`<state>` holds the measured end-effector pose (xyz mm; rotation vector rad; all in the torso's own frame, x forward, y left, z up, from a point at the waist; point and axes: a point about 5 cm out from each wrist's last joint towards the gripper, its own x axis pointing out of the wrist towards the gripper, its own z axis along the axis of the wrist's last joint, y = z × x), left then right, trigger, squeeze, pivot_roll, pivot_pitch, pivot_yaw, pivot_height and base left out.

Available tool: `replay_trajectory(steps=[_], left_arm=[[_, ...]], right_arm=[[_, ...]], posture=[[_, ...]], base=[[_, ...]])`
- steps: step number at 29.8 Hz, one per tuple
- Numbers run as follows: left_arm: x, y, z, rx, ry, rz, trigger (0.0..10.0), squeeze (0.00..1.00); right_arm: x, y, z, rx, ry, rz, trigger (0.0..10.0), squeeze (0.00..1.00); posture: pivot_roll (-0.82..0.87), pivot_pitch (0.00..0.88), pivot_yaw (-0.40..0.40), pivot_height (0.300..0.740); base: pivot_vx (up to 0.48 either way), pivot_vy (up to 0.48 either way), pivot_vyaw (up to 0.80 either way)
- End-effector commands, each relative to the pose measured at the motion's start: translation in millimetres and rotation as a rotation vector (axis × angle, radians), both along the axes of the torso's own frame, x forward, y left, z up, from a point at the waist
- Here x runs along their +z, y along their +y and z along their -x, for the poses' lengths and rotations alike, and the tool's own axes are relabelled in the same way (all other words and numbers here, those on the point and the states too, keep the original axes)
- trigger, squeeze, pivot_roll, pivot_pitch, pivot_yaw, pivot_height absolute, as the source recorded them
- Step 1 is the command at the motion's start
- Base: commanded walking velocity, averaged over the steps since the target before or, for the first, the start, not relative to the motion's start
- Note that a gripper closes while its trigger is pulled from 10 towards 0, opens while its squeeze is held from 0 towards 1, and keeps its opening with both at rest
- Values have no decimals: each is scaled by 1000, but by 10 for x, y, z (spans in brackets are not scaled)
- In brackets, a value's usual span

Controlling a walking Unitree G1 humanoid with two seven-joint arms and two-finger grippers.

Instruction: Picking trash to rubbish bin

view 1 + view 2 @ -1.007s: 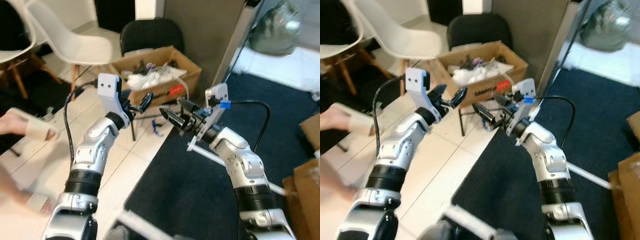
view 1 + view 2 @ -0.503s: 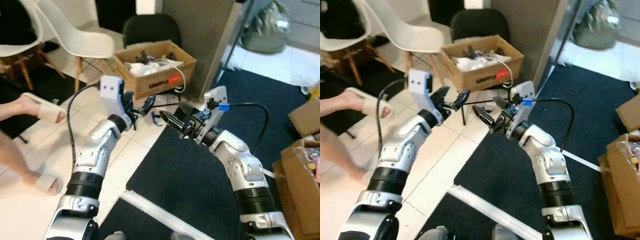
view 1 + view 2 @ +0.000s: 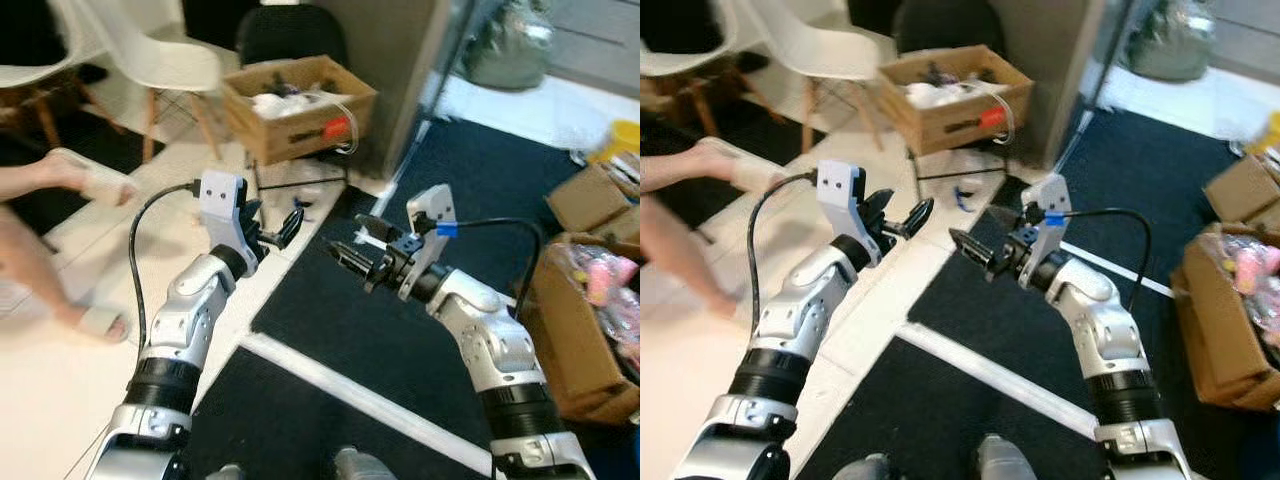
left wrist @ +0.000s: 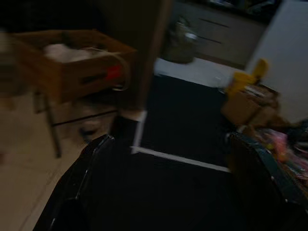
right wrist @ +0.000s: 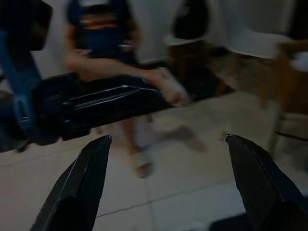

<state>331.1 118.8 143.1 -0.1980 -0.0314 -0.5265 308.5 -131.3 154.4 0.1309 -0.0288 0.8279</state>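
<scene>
1. Nearest the camera, the dark carpet point(image 3: 400, 330) was crossed by a white line point(image 3: 370, 400), and both arms were held out above it at chest height.
2. The left hand point(image 3: 272, 228) was seen released, its two black fingers spread with nothing between them, over the edge where pale floor tiles point(image 3: 60, 380) met the carpet.
3. The right hand point(image 3: 352, 258) was likewise seen released and empty, its fingers pointed toward the left hand and just apart from it.
4. A little beyond the hands, a small blue scrap point(image 3: 962, 193) was seen lying on the tiles below the cardboard box point(image 3: 295, 105); it was judged to be the trash in question, though it was too small and blurred to identify.
5. If litter, it was judged light and thin, best pinched at its raised edge with a low reach of the fingertips.
6. A person's leg and sandalled foot point(image 3: 90, 180) were caught at the left, blurred.
7. Farther off, the box of white clutter stood by a white chair point(image 3: 150, 55); at the right, another carton point(image 3: 575, 340) was cut off by the frame.
8. No rubbish bin could be picked out for certain.
</scene>
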Motion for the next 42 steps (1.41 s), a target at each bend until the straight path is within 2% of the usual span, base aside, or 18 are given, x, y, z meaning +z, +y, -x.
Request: replay_trajectory(steps=[1,10,16,20,21,22,24,26,27,28,33,34,37,39,42], left_arm=[[-30,-8,30,-15,1,-3,10000,0],[8,-32,37,-51,-19,68,10000,0],[25,-14,56,-55,-44,92,10000,0],[57,29,97,-27,-114,93,10000,0],[69,86,116,24,-148,103,10000,0],[69,86,116,24,-148,103,10000,0],[52,155,116,98,-153,100,10000,0],[45,175,116,121,-154,99,10000,0],[32,219,114,177,-156,65,10000,0],[32,219,114,177,-156,65,10000,0],[-28,351,144,350,-132,-18,10000,0],[-28,351,144,350,-132,-18,10000,0],[-94,389,191,371,-111,-32,10000,0],[-110,390,186,370,-105,-40,10000,0],[-95,388,142,338,-122,-97,10000,0]], right_arm=[[3,-41,5,-9,2,5,10000,0],[-9,-31,-9,-14,18,24,10000,0],[41,-15,17,8,14,-19,10000,0],[80,-22,21,1,9,-34,10000,0],[110,-54,16,-28,2,-35,10000,0],[110,-54,16,-28,2,-35,10000,0],[140,-134,-15,-100,-12,-18,10000,0],[148,-168,-27,-129,-16,-12,10000,0],[174,-317,-44,-256,-29,14,10000,0],[174,-317,-44,-256,-29,14,10000,0],[245,-556,-22,-510,-82,73,10000,0],[245,-556,-22,-510,-82,73,10000,0],[209,-608,0,-603,-131,176,10000,0],[205,-633,-31,-632,-129,180,10000,0],[272,-637,-164,-690,-149,162,10000,0]], posture=[[-58,0,-27,740],[-66,0,-23,740],[-65,0,-21,740],[-64,0,-24,740],[-65,0,-23,740],[-65,0,-23,740],[-64,0,-27,740],[-62,0,-27,740],[-60,0,-30,740],[-60,0,-30,740],[-71,0,-19,740],[-71,0,-19,740],[-78,0,-14,740],[-81,0,-15,740],[-86,0,-8,740]], base=[[-277,0,0],[0,0,-708],[0,0,-786],[0,0,-786],[0,0,-781],[0,0,-781],[0,0,-784],[0,0,-781],[0,0,-781],[0,0,-781],[0,0,-769],[0,0,-756],[0,0,-756],[0,0,-756],[0,0,-756]])
